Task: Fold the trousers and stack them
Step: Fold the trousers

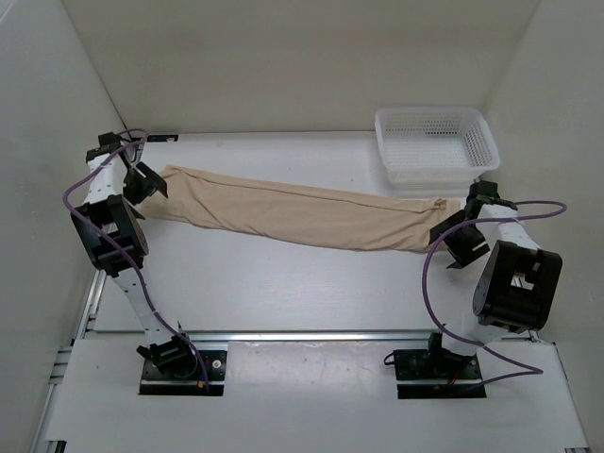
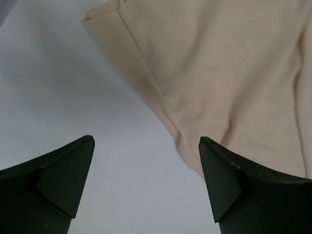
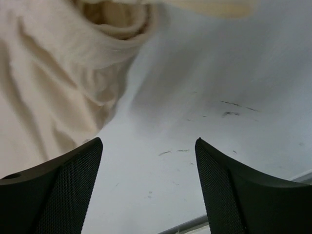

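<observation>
Beige-tan trousers (image 1: 293,215) of thin soft fabric, top view: they lie flat on the white desk (image 1: 283,302) as one long wrinkled band. The band runs from the upper left of the frame down to the right of centre. A white plastic mesh basket (image 1: 483,132) stands at upper right, just behind the band's right end. The left fingers (image 1: 146,179) sit at the left end of the cloth and the right fingers (image 1: 460,236) at the right end. From this height I cannot tell whether either set touches the fabric.

Left wrist view: the left fingers (image 2: 63,180) are dark and wedge-shaped, spread wide at the bottom of the frame with bare desk (image 2: 58,87) between them. They have hold of nothing. The trousers (image 2: 229,73) fill the upper right. A folded, seamed edge slants from top centre down to the tip of the right-hand finger. Contact there cannot be judged.

Right wrist view: the right fingers (image 3: 229,185) also stand wide apart with nothing between them. Only the scuffed white desk (image 3: 219,87) shows in the gap. The trousers (image 3: 58,83) lie bunched in the upper left, with a gathered open end at top centre. The fabric reaches down to the left-hand finger, and I cannot tell whether it touches.
</observation>
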{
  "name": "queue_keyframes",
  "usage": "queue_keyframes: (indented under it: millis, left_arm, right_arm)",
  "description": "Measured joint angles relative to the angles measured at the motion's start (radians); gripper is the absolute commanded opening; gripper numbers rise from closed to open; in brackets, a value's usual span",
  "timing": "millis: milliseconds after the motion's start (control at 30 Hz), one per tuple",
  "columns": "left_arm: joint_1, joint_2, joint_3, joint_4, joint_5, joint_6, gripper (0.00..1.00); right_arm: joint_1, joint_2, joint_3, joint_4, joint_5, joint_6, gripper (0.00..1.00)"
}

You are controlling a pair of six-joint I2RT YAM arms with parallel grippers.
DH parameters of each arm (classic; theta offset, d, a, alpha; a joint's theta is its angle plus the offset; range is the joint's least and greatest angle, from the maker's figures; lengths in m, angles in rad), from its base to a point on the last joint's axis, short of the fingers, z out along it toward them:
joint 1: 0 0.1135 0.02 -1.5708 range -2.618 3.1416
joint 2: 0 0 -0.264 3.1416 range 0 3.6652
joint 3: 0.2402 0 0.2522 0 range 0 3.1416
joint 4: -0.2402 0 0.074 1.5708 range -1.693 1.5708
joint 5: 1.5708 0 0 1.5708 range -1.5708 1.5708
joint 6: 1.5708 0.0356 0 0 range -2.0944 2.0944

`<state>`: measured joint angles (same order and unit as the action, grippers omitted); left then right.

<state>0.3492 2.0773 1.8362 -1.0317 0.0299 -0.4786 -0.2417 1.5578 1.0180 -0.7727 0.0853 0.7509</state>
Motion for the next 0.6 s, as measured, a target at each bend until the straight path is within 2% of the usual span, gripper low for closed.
queue_keyframes:
  millis: [267,500,600]
  left_arm:
    - [0.012,0.198,0.014,-0.006,-0.003,-0.015,1.0]
    - [0.008,0.263,0.126,-0.041,0.01,-0.041,0.99]
    - [0.007,0.289,0.168,-0.058,0.016,-0.053,0.73]
  right_arm:
    - [0.0,0.003,0.0,0.076,-0.097,-0.027,0.82]
    - [-0.012,0.086,0.004,0.117,-0.122,-0.029,0.86]
    - [-0.023,0.155,0.026,0.127,-0.121,-0.029,0.83]
